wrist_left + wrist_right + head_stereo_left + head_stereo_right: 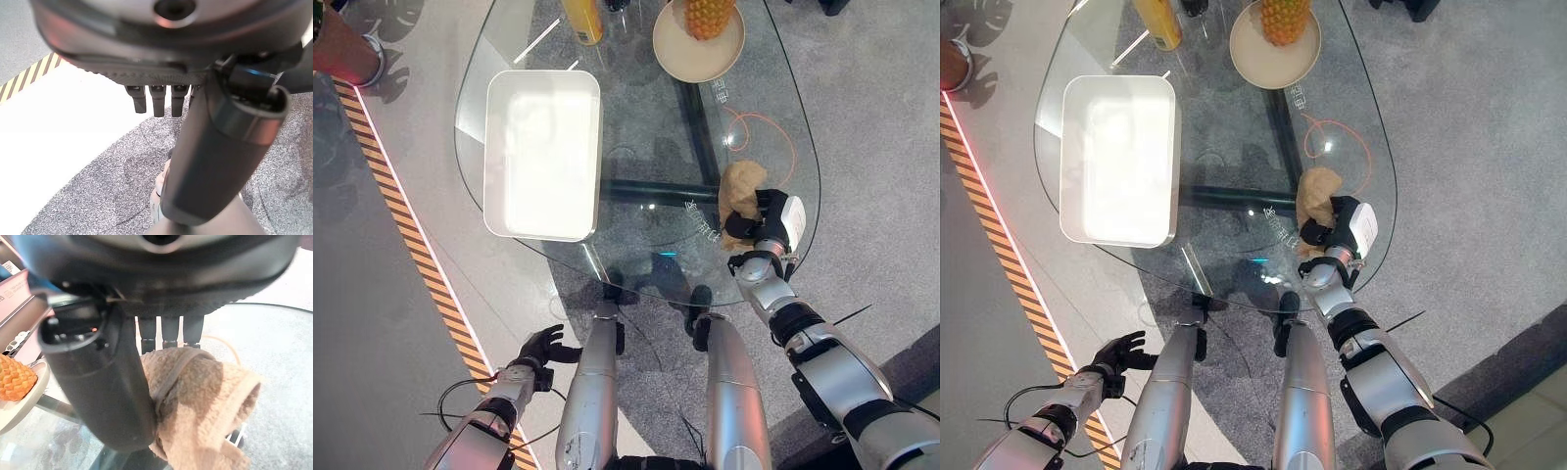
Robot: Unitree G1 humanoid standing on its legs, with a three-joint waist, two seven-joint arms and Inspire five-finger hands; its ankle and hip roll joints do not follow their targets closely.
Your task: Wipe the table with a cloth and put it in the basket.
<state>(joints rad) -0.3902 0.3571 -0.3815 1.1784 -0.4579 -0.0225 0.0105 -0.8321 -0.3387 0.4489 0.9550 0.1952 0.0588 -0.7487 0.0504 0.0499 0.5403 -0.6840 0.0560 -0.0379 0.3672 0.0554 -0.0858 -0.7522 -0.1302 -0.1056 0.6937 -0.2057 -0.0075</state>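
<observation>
Glass table (pixel 773 108), oval, on a dark frame over grey carpet. White basket (pixel 544 155), a rectangular tub, on the table's left part, nothing visible inside. Beige plate (pixel 698 44) at the far edge, right of the basket and well apart from it, with a pineapple (pixel 709 14) on it. Yellow bottle (pixel 583 20) upright at the far edge, between basket and plate. Orange cord (pixel 766 132) looped on or under the glass just beyond the cloth; cannot tell which. Tan cloth (pixel 742 188), terry, bunched up near the table's right edge, nearer the robot than the plate and well apart from the basket. Right hand (pixel 756 217) on the cloth's near side, fingers (pixel 170 332) curled over the top of the bunch and thumb against its side, gripping it; a fold of cloth hanging below the thumb in the right wrist view. Left hand (pixel 544 345) low beside the table's near left edge, over the floor by the striped tape (pixel 406 230), fingers (pixel 159 102) loosely spread, holding nothing and touching nothing. Part of a potted plant at the far left corner, beyond the tape.
</observation>
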